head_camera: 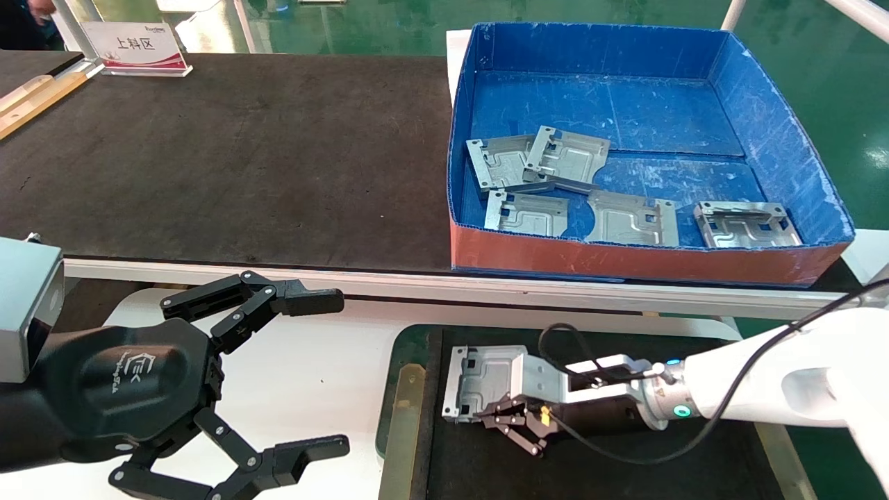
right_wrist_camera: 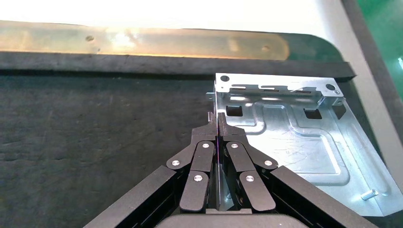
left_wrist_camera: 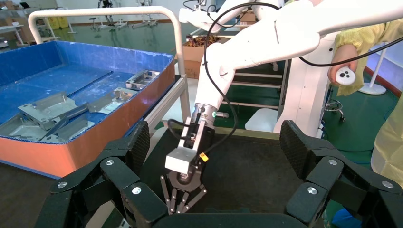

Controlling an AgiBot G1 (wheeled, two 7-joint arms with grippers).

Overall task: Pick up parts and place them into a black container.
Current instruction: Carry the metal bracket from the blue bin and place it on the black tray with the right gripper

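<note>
My right gripper (head_camera: 488, 411) is shut on the near edge of one silver-grey part (head_camera: 479, 378), at the far left corner of the black container (head_camera: 625, 465). In the right wrist view the fingertips (right_wrist_camera: 217, 126) pinch the part's thin side wall. The part (right_wrist_camera: 294, 142) lies flat, low over the felt floor (right_wrist_camera: 95, 142) by the brass rim (right_wrist_camera: 142, 42). I cannot tell whether it touches the floor. Several more parts (head_camera: 535, 163) lie in the blue box (head_camera: 625, 260). My left gripper (head_camera: 337, 375) is open and empty, parked at the lower left.
The dark tabletop mat (head_camera: 243, 153) lies left of the blue box, with a white sign (head_camera: 139, 45) at its back left. A white rail (head_camera: 486, 290) runs between table and container. A person in yellow holding a controller (left_wrist_camera: 345, 75) stands behind my right arm.
</note>
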